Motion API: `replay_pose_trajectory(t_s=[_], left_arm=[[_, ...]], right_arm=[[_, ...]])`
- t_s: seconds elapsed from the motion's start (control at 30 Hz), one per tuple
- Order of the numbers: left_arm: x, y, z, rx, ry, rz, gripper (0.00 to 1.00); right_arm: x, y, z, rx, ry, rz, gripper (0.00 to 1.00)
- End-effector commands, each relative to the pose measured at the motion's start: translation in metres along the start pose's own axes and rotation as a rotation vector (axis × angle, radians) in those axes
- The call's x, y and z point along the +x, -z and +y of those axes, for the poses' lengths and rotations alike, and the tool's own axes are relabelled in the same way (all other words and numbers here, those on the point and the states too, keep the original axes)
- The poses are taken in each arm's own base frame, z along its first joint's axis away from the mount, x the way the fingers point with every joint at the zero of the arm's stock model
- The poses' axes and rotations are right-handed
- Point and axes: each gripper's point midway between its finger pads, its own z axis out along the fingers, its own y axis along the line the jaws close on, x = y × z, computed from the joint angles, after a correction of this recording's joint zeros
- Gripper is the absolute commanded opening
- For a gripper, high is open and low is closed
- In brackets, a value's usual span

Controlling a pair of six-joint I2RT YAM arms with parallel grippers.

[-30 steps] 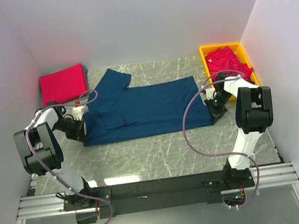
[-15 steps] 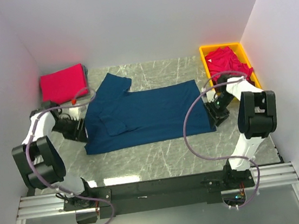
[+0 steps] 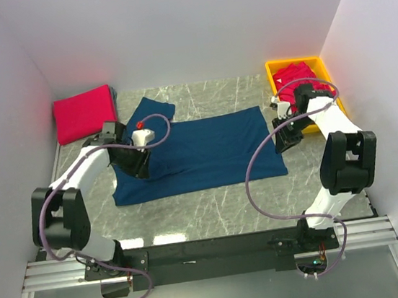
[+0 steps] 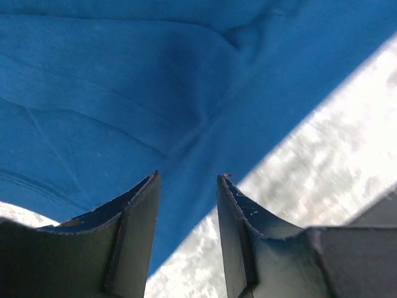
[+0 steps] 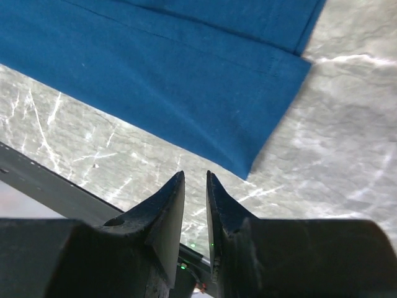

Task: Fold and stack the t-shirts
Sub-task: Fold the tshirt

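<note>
A navy blue t-shirt (image 3: 206, 152) lies folded lengthwise on the marble table, collar end to the left. My left gripper (image 3: 138, 164) hovers over its left part, open and empty; in the left wrist view (image 4: 186, 177) blue cloth (image 4: 155, 81) fills the picture beyond the fingers. My right gripper (image 3: 283, 138) is at the shirt's right hem. In the right wrist view (image 5: 195, 175) its fingers stand a narrow gap apart, empty, above bare table just off the hem corner (image 5: 248, 167). A folded red-pink t-shirt (image 3: 84, 112) lies at the back left.
A yellow bin (image 3: 317, 62) at the back right holds several crumpled red-pink shirts (image 3: 298, 79), close behind my right arm. White walls close in the left, back and right. The arm bases and a black rail (image 3: 212, 253) line the near edge.
Both grippers have let go of the shirt's ends. The left arm has swung right, over the shirt. The right arm has drawn back toward the bin. The shirt lies slightly nearer.
</note>
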Motion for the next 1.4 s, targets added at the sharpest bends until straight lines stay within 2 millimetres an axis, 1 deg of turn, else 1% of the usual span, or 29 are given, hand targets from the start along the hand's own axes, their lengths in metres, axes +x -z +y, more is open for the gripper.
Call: replay_pose_trajectory(t_s=[0.0,0.2,0.33,0.53,0.63,0.73,0.83,0.87,1.0,1.03,1.1,1.13,1.2,1.23,1.3,1.33,1.37], left_arm=[[-0.012,-0.014,0.018,-0.124,0.035,-0.016,0.47],[-0.012,-0.032,0.017,-0.163,-0.005,0.023,0.49],[-0.003,-0.045,0.016,-0.159,-0.011,0.075,0.48],[0.007,-0.052,0.015,-0.153,-0.026,0.11,0.45],[0.012,-0.054,0.017,-0.164,-0.026,0.119,0.45],[0.014,-0.057,0.019,-0.169,-0.028,0.124,0.4],[0.012,-0.057,0.02,-0.169,-0.027,0.123,0.3],[0.009,-0.056,0.02,-0.172,-0.028,0.116,0.23],[0.001,-0.052,0.021,-0.182,-0.028,0.096,0.15],[-0.002,-0.05,0.021,-0.184,-0.028,0.096,0.11],[-0.005,-0.047,0.02,-0.18,-0.032,0.092,0.08],[-0.013,-0.043,0.02,-0.181,-0.035,0.073,0.07],[-0.02,-0.038,0.019,-0.179,-0.044,0.066,0.04],[-0.032,-0.033,0.019,-0.183,-0.047,0.042,0.02],[-0.041,-0.029,0.018,-0.182,-0.047,0.026,0.01],[-0.051,-0.028,0.018,-0.181,-0.05,0.01,0.01],[-0.056,-0.028,0.018,-0.177,-0.049,-0.002,0.01]], right_arm=[[0.0,-0.011,0.003,-0.025,-0.022,0.001,0.28],[0.005,-0.018,0.0,-0.029,-0.027,0.026,0.27],[0.005,-0.019,-0.003,-0.018,-0.026,0.035,0.27],[0.005,-0.019,-0.004,-0.014,-0.02,0.041,0.27],[0.006,-0.021,-0.005,-0.013,-0.019,0.04,0.27],[0.009,-0.023,-0.004,-0.018,-0.024,0.049,0.27],[0.01,-0.023,-0.005,-0.017,-0.023,0.05,0.27],[0.009,-0.023,-0.005,-0.016,-0.02,0.048,0.27],[0.01,-0.023,-0.004,-0.023,-0.02,0.053,0.27],[0.01,-0.023,-0.004,-0.024,-0.019,0.052,0.27],[0.012,-0.025,-0.003,-0.028,-0.02,0.058,0.27],[0.012,-0.025,-0.004,-0.028,-0.019,0.058,0.27],[0.014,-0.027,-0.003,-0.033,-0.021,0.065,0.27],[0.014,-0.028,-0.004,-0.034,-0.021,0.063,0.27],[0.015,-0.029,-0.004,-0.037,-0.023,0.067,0.26],[0.016,-0.03,-0.004,-0.038,-0.024,0.071,0.26],[0.016,-0.031,-0.004,-0.039,-0.023,0.07,0.26]])
